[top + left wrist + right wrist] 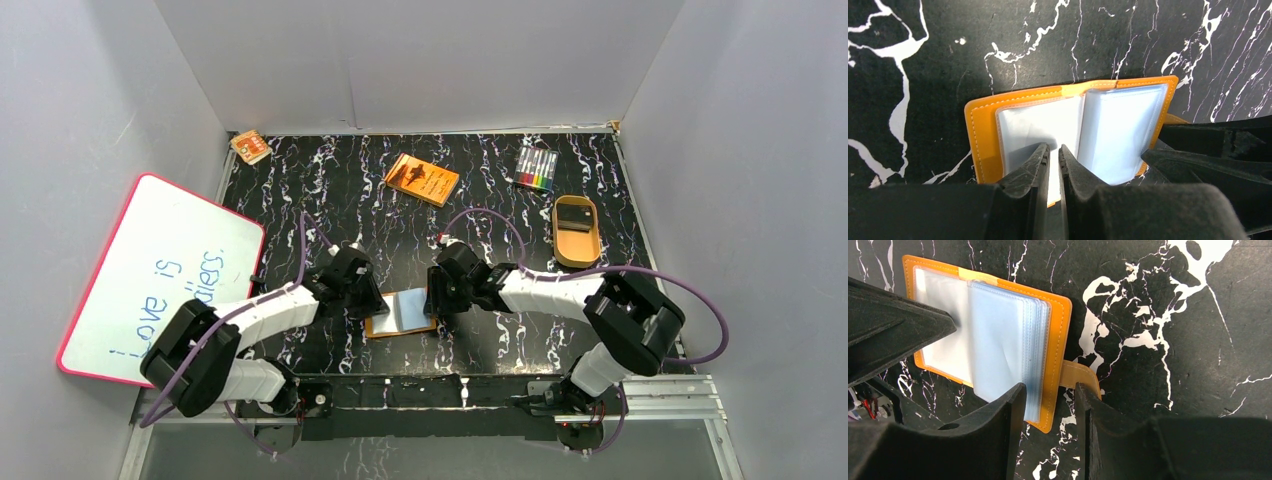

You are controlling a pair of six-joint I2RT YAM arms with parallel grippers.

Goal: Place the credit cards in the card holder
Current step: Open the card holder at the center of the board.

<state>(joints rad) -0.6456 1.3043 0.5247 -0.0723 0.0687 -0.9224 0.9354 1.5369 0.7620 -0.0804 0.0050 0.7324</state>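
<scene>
Left wrist view showed the left claw (1054, 150) with its two fingers drawn almost together, only a thin slit between them, at the near edge of the open card holder (982, 125). A pale sliver showed in that slit. Whether the fingers pinched a plastic sleeve, pressed on the pocket or merely hung over it could not be told. The right claw (1048, 397) stood with its fingers apart, one over the stack of clear sleeves (1003, 340) and the other over the snap tab (1080, 377), gripping nothing that could be seen. The card holder lay spread open on the counter (330, 190), near the front edge, between the two claws.

Neither claw carried a card. What looked like the credit cards (573, 214) sat as a dark rectangle in the tan tray (580, 252) at the far right, well apart from the card holder.

The likeliest trouble, as I judged it, lay in the thin sleeves. A badly placed pinch could crease one or catch several at once, leaving no pocket gaping. The light card holder could also skid on the smooth counter if either claw pushed sideways. The sleeves might flop shut if the right claw went off to fetch a card.

Both wrist views had the card holder's near edge buried under black fingers, so contact there was unclear. From above, the arms covered its two sides, and the dark shape in the tray was too small to count as one card or several.
</scene>
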